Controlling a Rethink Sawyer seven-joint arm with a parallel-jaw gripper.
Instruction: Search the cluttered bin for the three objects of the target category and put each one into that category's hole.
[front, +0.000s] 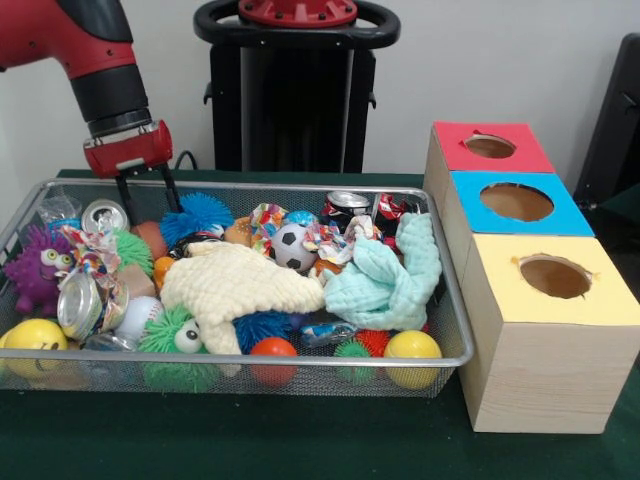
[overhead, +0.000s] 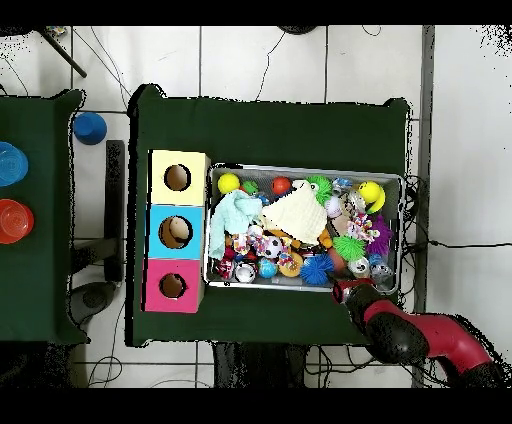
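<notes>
No plush animal can be seen whole. A tan-orange rounded patch is seen at the far left of the wire bin, wedged between a green spiky ball and a blue spiky ball, and it is judged to be one of the three; the muzzle cannot be made out. A second tan patch beside the ribbons may be another, though this cannot be told. The rest are presumed buried under the cream cloth and the mint cloth.

Such a toy is expected to be light, soft and easily squashed, and not fragile or slippery. It is best pinched across the body where the fur bulges, not at a limb, which might slip free. The neighbouring spiky balls could be caught along with it.

The gripper is held just above the tan patch at the bin's far left corner, with its two black fingers spread apart and nothing between them.

A crushed can lies just beside. To the right of the bin, three wooden boxes are lined up, topped red, blue and yellow, each with a round hole; which one belongs to the plush cannot be told.
</notes>
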